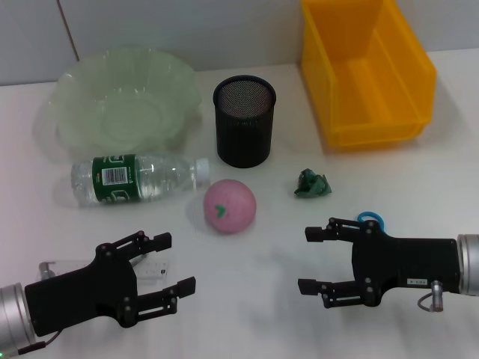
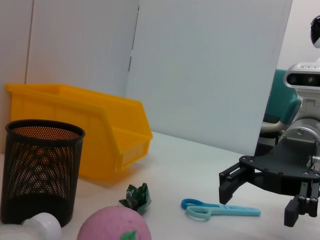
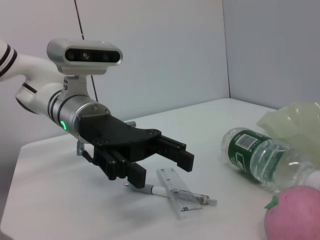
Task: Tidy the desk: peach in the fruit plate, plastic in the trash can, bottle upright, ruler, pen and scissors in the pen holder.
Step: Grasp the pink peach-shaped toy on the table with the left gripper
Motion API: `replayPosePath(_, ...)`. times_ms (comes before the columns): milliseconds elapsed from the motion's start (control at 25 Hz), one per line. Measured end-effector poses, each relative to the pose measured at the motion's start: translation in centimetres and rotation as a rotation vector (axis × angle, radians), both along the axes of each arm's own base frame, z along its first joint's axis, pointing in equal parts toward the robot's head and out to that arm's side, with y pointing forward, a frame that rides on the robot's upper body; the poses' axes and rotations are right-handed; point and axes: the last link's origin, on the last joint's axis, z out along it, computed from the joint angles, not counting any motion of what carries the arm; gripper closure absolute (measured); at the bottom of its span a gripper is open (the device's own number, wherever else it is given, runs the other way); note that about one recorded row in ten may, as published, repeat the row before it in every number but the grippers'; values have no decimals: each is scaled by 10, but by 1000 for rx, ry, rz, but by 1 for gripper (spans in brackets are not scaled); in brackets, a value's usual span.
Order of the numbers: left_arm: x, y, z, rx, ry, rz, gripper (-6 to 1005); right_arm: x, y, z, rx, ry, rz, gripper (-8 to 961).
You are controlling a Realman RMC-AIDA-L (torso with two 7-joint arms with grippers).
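Observation:
A pink peach (image 1: 230,206) lies mid-table, beside a clear bottle (image 1: 138,178) with a green label that lies on its side. Behind them are the pale green fruit plate (image 1: 126,101), the black mesh pen holder (image 1: 245,120) and the yellow bin (image 1: 367,71). Crumpled green plastic (image 1: 311,183) lies right of the peach. My left gripper (image 1: 176,262) hovers open over the clear ruler (image 3: 175,192) and white pen (image 3: 200,199). My right gripper (image 1: 307,260) is open, with the blue scissors (image 2: 220,209) on the table beneath its body.
Bare table lies between the two grippers and in front of the peach. A grey wall panel (image 2: 210,70) stands behind the bin. The table's far edge runs along the wall.

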Motion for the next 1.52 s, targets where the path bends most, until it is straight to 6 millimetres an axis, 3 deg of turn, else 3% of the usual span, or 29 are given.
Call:
replayPosePath(640,2,2,-1,-2,-1,-7,201,1,-1,0,0,0,-5,118)
replayPosePath(1080,30,40,-7,19,33,-81,219,5,-6,0,1,1,-19,118)
replayPosePath(1520,33,47,-8,36,48,-77,237,6,-7,0,1,0,-25,119)
